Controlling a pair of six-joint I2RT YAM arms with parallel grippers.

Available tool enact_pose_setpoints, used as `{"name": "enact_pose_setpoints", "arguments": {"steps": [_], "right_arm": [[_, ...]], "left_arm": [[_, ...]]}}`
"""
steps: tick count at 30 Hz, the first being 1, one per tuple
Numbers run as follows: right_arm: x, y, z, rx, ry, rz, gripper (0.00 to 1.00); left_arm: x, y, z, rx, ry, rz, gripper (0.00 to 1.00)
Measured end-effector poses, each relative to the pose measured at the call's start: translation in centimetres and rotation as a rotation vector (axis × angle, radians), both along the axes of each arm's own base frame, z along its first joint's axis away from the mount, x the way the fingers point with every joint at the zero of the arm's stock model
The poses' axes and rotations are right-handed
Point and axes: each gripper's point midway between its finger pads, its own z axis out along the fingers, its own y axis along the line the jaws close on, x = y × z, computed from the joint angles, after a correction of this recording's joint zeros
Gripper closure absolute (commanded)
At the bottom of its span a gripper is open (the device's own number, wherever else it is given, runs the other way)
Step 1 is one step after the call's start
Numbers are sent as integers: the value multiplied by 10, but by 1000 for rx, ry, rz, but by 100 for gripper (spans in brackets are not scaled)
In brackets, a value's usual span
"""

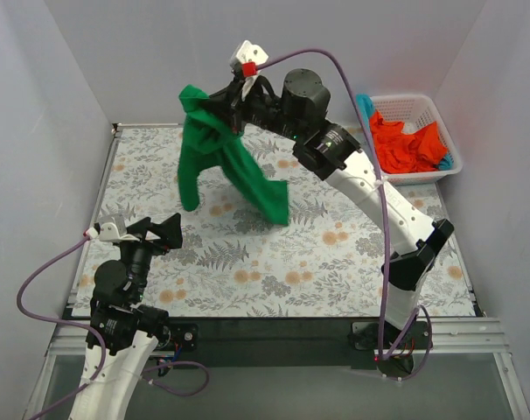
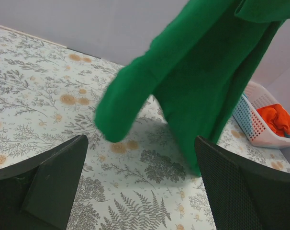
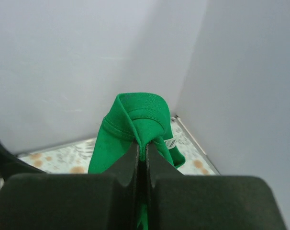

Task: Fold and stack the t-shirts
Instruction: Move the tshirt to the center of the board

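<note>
A bright green t-shirt (image 1: 221,162) hangs in the air over the far middle of the table, its lower end touching the floral cloth. My right gripper (image 1: 219,103) is shut on its collar; the right wrist view shows the green cloth (image 3: 135,124) pinched between the fingers (image 3: 128,165). The shirt also fills the top of the left wrist view (image 2: 197,76). My left gripper (image 1: 164,232) is open and empty, well above the near left of the table, short of the shirt. Orange-red t-shirts (image 1: 405,144) and a teal-blue one (image 1: 365,107) lie in the basket.
A white lattice basket (image 1: 451,149) stands at the far right edge; it also shows in the left wrist view (image 2: 252,122). A floral cloth (image 1: 291,262) covers the table. Grey walls close in the back and both sides.
</note>
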Motion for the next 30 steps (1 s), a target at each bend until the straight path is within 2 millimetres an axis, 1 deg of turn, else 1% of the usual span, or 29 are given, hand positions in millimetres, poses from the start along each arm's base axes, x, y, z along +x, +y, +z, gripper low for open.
{"name": "enact_pose_setpoints", "arguments": {"steps": [2, 4, 5, 6, 7, 8, 9, 10, 11, 12, 13, 14, 15, 16, 17, 19, 20, 21, 22, 24, 25, 26, 28, 29, 30], "right_arm": [[-21, 17, 8, 35, -12, 82, 99], [-31, 24, 11, 52, -20, 121, 99], [-31, 24, 10, 61, -24, 122, 99], [-30, 23, 4, 60, -19, 112, 99], [-28, 19, -8, 51, -6, 94, 99], [-24, 13, -25, 33, 17, 62, 99], [-19, 6, -48, 5, 50, 25, 99], [-13, -5, -77, -23, 91, -29, 99], [-9, -13, -98, -52, 121, -65, 99], [-1, -28, -136, -89, 176, -131, 97], [7, -45, -168, -124, 236, -192, 98], [15, -65, -202, -155, 300, -259, 99], [22, -94, -242, -190, 382, -338, 99], [29, -121, -273, -211, 452, -408, 99], [35, -159, -311, -238, 543, -497, 99], [42, -213, -356, -262, 662, -629, 99], [40, -223, -363, -269, 687, -650, 99], [38, -227, -364, -270, 695, -656, 99], [36, -226, -356, -265, 685, -643, 99], [38, -216, -323, -242, 626, -602, 99], [45, -207, -285, -212, 570, -570, 99], [49, -201, -259, -186, 530, -549, 99], [53, -185, -184, -99, 414, -494, 99], [48, -175, -134, -32, 330, -451, 99], [40, -165, -104, 9, 278, -414, 99]], "left_arm": [[0, 0, 0, 0, -1, 0, 7], [0, 0, 0, -1, -1, 0, 7], [0, 0, 0, -1, -1, 0, 7], [0, 0, 0, -1, 0, 0, 7], [0, 0, 0, -2, 0, 0, 7], [0, 0, 0, -2, 0, 0, 7], [0, 0, 0, -2, -1, 0, 7], [0, 0, 0, -2, 0, 0, 7], [0, 0, 0, -2, 0, 0, 7], [0, 0, 0, -2, -1, 0, 7], [0, 0, 0, -2, 0, 0, 7], [0, 0, 0, -2, -1, -1, 7], [0, -1, 0, -3, -2, -2, 7], [0, -1, 1, -3, -3, -5, 7], [0, -2, 2, -3, -6, -12, 7], [3, -7, 1, 0, -4, -35, 7], [4, -10, -1, 3, 3, -49, 7], [6, -14, -5, 7, 16, -66, 7], [8, -17, -9, 10, 33, -81, 7], [13, -25, -19, 8, 80, -116, 7], [15, -28, -23, 6, 101, -128, 7], [16, -30, -24, 4, 114, -134, 7], [19, -32, -21, 1, 129, -142, 7], [19, -33, -13, -5, 124, -146, 7], [19, -34, -5, -11, 112, -149, 7]]}}
